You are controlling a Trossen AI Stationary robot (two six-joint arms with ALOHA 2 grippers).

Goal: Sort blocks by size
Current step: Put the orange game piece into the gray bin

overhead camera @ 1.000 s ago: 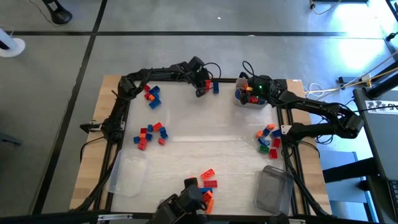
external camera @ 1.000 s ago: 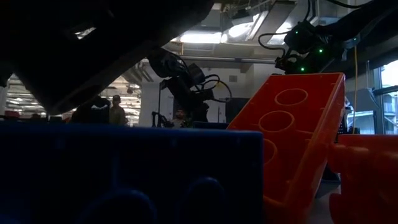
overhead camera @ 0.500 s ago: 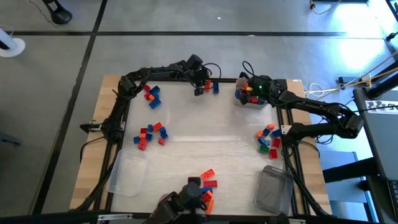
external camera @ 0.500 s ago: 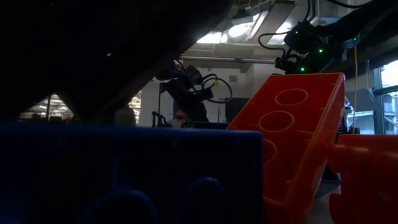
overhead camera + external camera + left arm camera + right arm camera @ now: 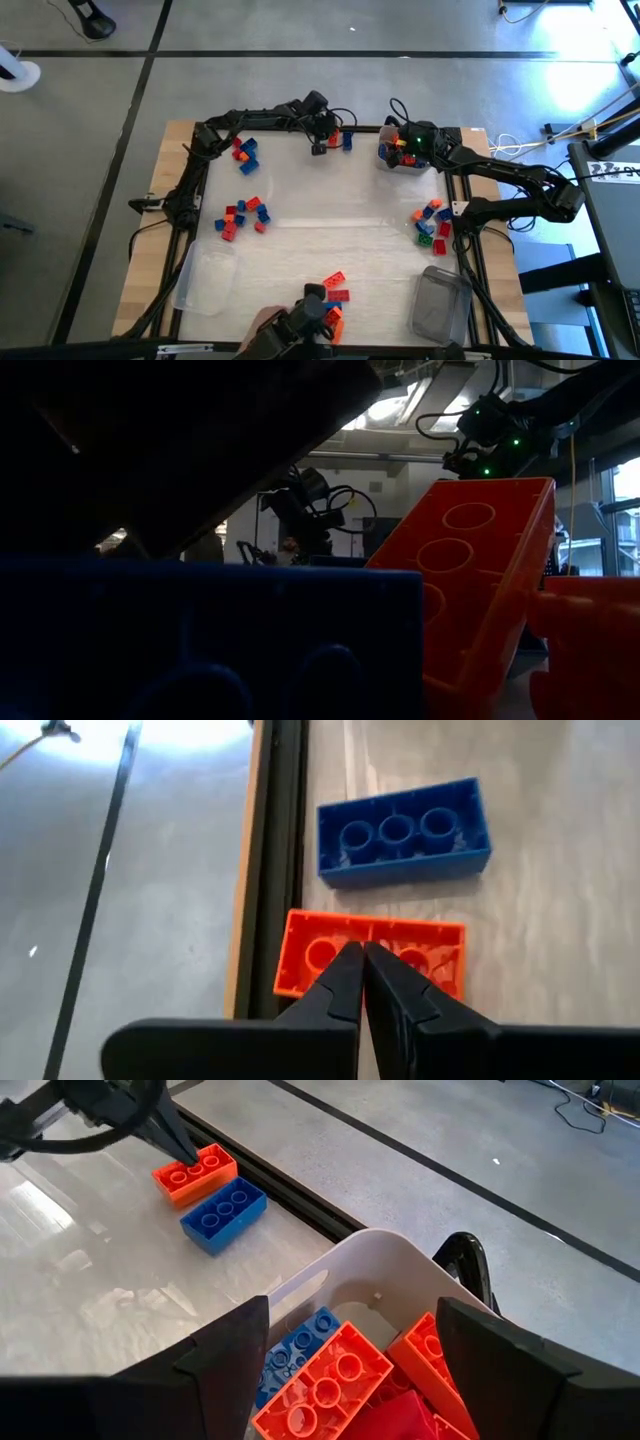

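Currently left gripper is clenched, tips pinching a wall of the orange eight-stud plastic brick at the table's 12 o'clock edge, blue brick just beside. Thin grip: brick may twist out. Right gripper spread over white tub.

Grey concrete floor crossed by dark seams surrounded the wooden table; ceiling lights glowed in the room behind.
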